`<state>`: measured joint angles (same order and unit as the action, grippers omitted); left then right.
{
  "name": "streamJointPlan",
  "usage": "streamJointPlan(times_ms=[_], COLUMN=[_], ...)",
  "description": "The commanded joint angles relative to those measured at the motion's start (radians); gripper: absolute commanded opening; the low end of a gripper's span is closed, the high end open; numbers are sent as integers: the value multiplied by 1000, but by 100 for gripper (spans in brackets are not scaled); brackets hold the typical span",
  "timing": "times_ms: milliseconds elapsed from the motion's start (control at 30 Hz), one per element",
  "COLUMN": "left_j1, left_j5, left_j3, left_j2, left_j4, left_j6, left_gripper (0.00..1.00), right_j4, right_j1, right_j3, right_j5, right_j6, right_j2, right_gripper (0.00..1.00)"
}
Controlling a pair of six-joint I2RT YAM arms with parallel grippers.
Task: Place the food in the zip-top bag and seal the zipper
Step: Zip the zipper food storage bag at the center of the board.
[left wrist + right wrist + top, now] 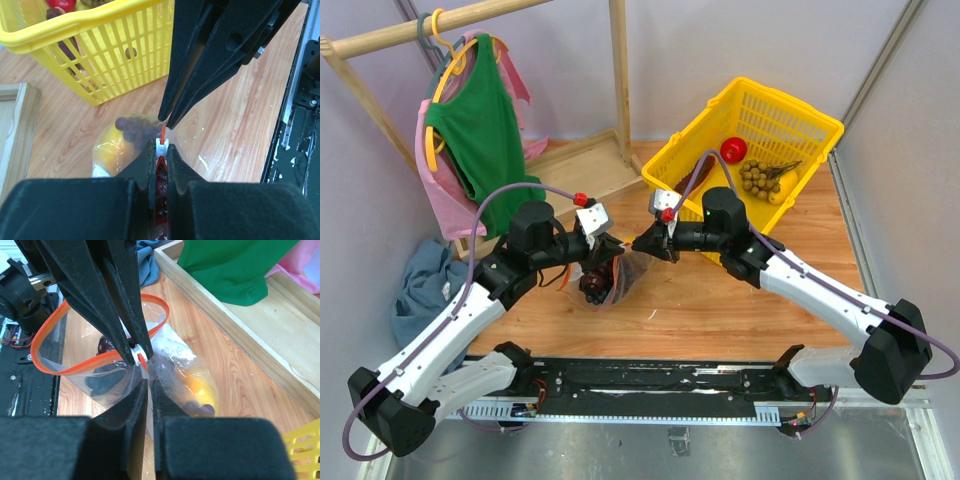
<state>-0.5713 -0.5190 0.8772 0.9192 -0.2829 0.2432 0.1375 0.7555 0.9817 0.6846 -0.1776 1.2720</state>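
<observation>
The zip-top bag (610, 285) hangs between my two grippers above the wooden floor. My left gripper (616, 246) is shut on the white slider (162, 146) of the zipper (80, 366). The zipper's orange strip stands open in a loop. My right gripper (642, 243) is slightly open at the bag's edge (149, 382), right beside the slider. Inside the bag I see the yellow bell pepper (200, 385), the dark purple grapes (132, 127) and something red low between my left fingers. The watermelon slice does not show clearly.
A yellow basket (760, 130) stands behind the bag, holding a red round fruit (734, 150) and a brownish bunch (757, 178). A wooden rack base (580, 165) with a hanging green garment (475, 130) is at the back left. A blue cloth (420, 290) lies at the left.
</observation>
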Motion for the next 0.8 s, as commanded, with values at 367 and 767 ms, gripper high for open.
streamJointPlan(times_ms=[367, 767], left_j1=[10, 10], left_j5=[-69, -44], left_j3=[43, 34], left_j2=[7, -1], left_j4=[20, 3], left_j6=[15, 21], left_gripper=[0, 0], right_j4=[-29, -1], right_j1=[-15, -16], right_j3=[83, 52], right_j5=[152, 58], right_j6=[-89, -80], right_j2=[51, 27], right_gripper=[22, 1])
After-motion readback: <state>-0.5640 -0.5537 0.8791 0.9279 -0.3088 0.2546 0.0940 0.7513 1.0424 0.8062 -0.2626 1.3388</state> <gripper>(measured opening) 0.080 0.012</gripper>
